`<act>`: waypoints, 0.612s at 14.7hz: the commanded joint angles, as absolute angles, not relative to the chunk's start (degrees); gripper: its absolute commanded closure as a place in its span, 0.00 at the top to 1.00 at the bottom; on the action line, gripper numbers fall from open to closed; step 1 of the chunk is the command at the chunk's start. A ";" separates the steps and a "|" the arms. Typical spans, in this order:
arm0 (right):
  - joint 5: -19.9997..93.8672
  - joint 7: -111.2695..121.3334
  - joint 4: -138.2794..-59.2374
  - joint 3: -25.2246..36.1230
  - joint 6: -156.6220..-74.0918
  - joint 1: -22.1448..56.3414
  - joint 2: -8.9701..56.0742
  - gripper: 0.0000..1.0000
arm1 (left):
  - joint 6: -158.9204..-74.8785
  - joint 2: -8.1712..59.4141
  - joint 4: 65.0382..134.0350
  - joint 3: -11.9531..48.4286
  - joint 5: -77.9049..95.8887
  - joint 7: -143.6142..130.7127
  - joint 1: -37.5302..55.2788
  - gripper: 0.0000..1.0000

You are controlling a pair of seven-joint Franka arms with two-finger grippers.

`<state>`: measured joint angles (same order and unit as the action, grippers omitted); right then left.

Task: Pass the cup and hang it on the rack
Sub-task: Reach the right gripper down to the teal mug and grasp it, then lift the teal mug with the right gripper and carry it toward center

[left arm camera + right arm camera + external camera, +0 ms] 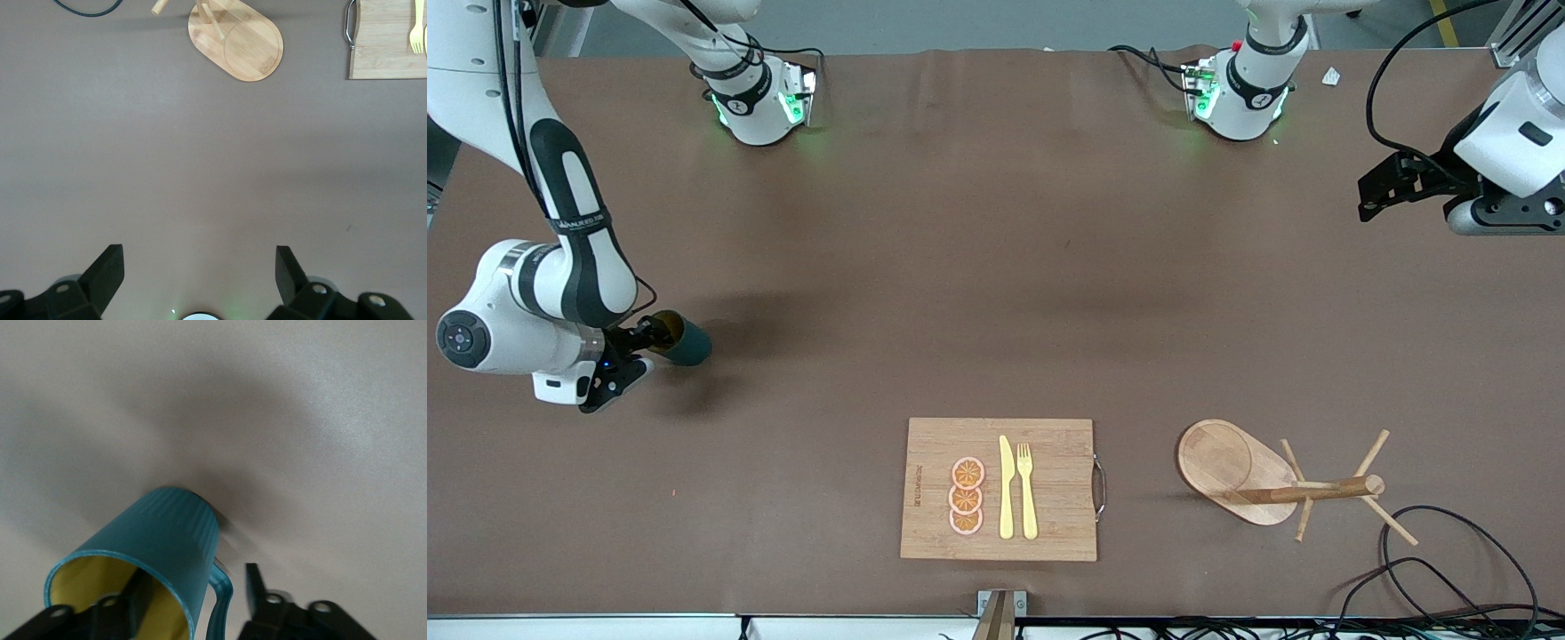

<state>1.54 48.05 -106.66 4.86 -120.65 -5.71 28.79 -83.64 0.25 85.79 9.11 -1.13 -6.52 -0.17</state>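
- Progress sits at the first stage, judging by how things lie: the cup [685, 341] is still to be gripped at the right arm's end of the table, no handover has taken place, and hanging is left to do.
- Rack [1258, 476] stands close to the front camera toward the left arm's end, beside the cutting board [1000, 489] (which carries fruit slices, a knife and a fork); its pegs are all bare.
- Right gripper [193, 607] is closing on the cup's rim, one finger inside the mouth and one outside beside the handle. Whether the tilted cup touches the table cannot be told.
- Cup looks dark teal and ribbed outside, yellowish inside, with a thin teal handle.
- Left gripper [199, 277] waits with fingers spread wide and empty, over bare table at its own end, well apart from the cup.
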 commanded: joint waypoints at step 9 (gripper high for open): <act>2.46 34.74 -104.15 3.87 -107.24 0.43 21.01 0.00 | -82.88 -0.53 85.25 9.05 -0.18 -5.36 -2.29 1.00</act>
<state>1.98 38.95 -102.70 3.97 -109.18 -1.51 24.10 -83.58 0.03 85.62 8.85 -1.13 -6.51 -1.84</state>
